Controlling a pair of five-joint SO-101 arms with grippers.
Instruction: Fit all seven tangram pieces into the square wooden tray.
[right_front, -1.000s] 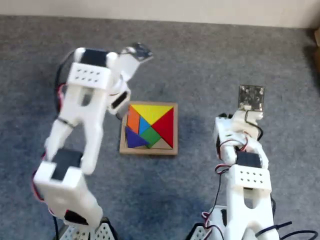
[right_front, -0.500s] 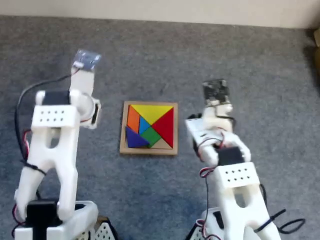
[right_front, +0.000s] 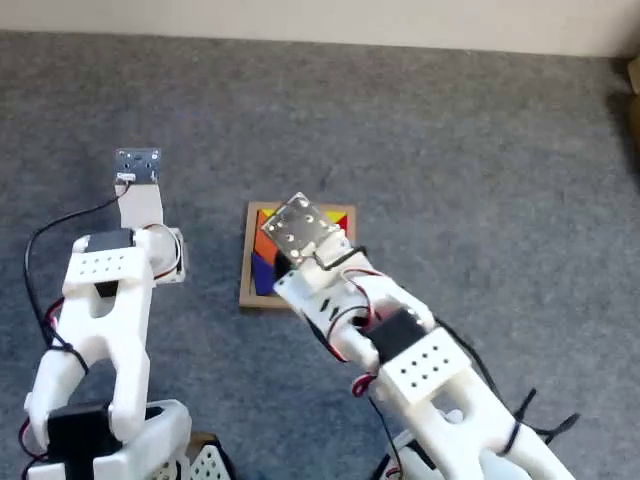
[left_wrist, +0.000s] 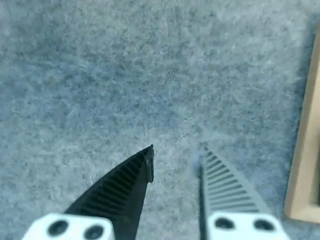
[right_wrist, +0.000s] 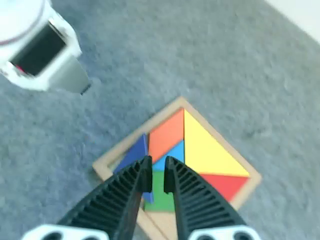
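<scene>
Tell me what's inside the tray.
Inside the tray: yellow triangle, red triangle, orange piece, light blue triangle, dark blue piece, green piece. The right gripper covers part of it, so a seventh piece cannot be confirmed.

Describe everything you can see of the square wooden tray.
The square wooden tray is pale, with a raised rim, and lies flat on the grey carpet between the two arms. Flat coloured pieces sit inside it edge to edge, among them a yellow piece, an orange piece, a red piece and a dark blue piece. The right gripper hangs over it; it does not touch it.
</scene>
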